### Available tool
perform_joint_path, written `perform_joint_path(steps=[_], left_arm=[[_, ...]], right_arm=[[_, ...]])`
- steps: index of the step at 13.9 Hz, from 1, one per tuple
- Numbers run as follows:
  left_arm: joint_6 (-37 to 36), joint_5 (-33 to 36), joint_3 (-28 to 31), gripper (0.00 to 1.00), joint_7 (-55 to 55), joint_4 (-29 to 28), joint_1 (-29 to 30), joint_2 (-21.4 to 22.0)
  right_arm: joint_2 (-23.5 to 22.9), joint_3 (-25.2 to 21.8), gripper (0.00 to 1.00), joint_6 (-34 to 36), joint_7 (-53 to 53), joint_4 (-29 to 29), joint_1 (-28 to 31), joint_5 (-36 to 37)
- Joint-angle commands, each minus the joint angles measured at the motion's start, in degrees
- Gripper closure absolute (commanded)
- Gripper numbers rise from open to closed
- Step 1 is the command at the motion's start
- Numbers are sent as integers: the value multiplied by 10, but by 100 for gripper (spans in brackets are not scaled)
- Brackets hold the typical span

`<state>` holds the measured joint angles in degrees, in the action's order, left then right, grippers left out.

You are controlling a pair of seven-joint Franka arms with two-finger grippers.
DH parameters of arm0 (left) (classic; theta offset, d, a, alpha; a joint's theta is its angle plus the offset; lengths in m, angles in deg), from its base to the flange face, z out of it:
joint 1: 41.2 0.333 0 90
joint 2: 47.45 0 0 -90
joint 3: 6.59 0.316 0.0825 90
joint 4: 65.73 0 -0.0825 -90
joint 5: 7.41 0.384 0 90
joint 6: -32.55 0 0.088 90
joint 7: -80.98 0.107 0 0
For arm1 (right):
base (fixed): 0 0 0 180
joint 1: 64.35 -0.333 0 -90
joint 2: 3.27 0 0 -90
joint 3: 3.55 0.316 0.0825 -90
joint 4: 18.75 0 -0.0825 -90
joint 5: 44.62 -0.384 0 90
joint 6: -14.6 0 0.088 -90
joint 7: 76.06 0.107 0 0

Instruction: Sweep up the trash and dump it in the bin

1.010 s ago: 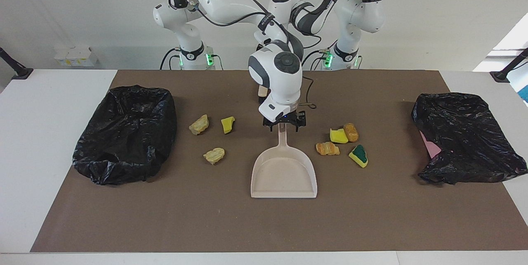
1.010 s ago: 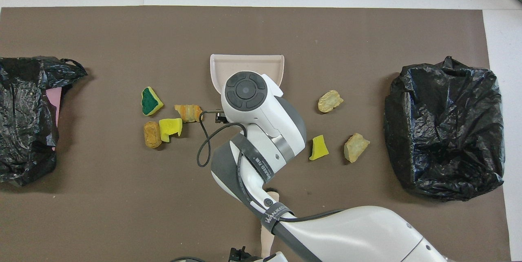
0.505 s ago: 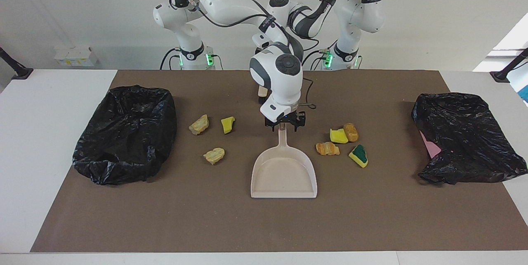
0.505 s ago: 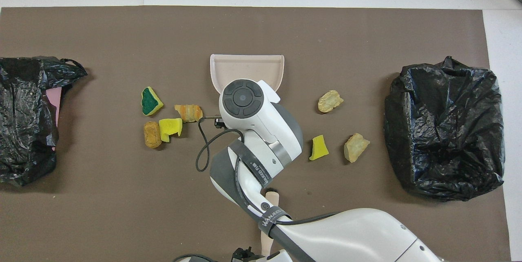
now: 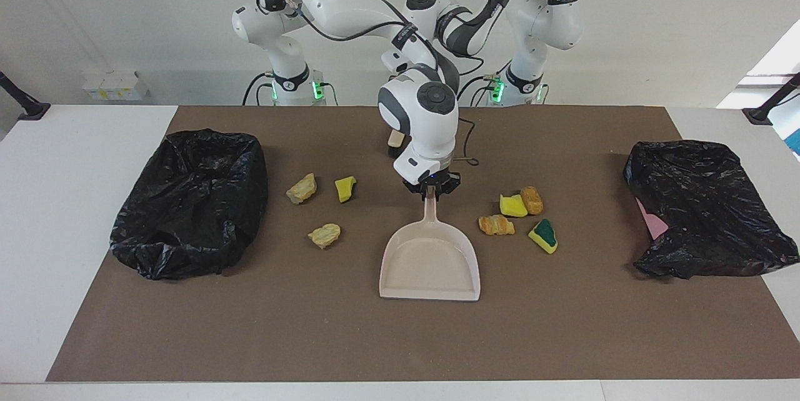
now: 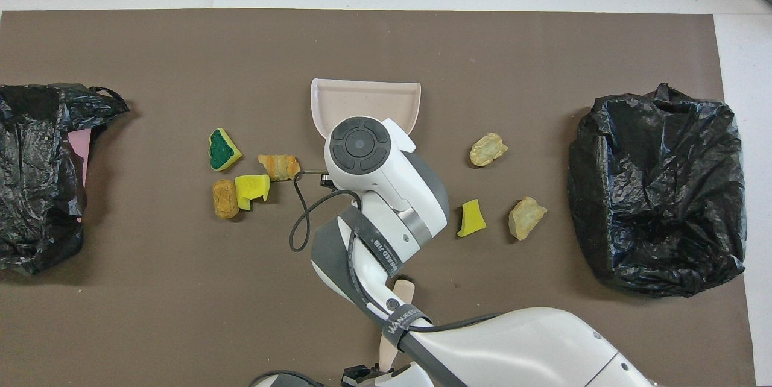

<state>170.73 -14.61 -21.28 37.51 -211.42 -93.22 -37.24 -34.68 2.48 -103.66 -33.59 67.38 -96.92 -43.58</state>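
Right gripper (image 5: 430, 190) is down at the middle of the tabletop, fingers pinched shut on the tip of the dustpan (image 5: 430, 262) handle. The pan lies flat on the brown mat (image 5: 400, 338), its open mouth turned to the tabletop edge away from the robots.

The trash sits on the mat in two clusters, one on each side of that gripper, none of it touching gripper or pan. Toward the right arm's end: a tan chunk (image 5: 302, 188), a yellow chunk (image 5: 345, 188) and a second tan chunk (image 5: 324, 235). Toward the left arm's end: a yellow piece (image 5: 512, 205) touching an orange-brown piece (image 5: 532, 200), a striped orange piece (image 5: 496, 225) just beside the pan, and the green-faced piece (image 5: 544, 235). A black-bagged bin (image 5: 187, 201) stands at the right arm's end of the tabletop, another bagged bin (image 5: 706, 207) at the left arm's end.

Left gripper (image 6: 362, 375) is low at the robots' edge and closed, with a beige stick (image 6: 401, 292) rising right beside it; I can't tell whether it clamps it.

And the change: a second ago the right gripper straddled the handle wide open, now it has snapped in. The stick's tip has shifted a touch. No chunk has moved
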Motion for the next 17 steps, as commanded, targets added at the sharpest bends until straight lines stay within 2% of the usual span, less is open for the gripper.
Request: perform_joint_path(steps=[1,5,8,10,13,17], left_arm=[[-61,0,-1,100,2,-4,47,52],[-79,-1,1,100,42,-3,104,66],[-113,-1,4,100,66,1,143,85],[-148,-1,4,100,82,16,183,104],[-213,-1,5,100,124,75,256,103],[-221,0,5,100,173,92,348,88]], right_arm=[[25,-1,100,-14,19,19,2,10],[62,-1,100,-2,-5,22,15,17],[80,-1,100,4,-86,33,23,15],[88,-1,100,4,-155,34,39,15],[93,-1,100,21,-292,35,51,16],[93,-1,100,43,-504,38,66,31]])
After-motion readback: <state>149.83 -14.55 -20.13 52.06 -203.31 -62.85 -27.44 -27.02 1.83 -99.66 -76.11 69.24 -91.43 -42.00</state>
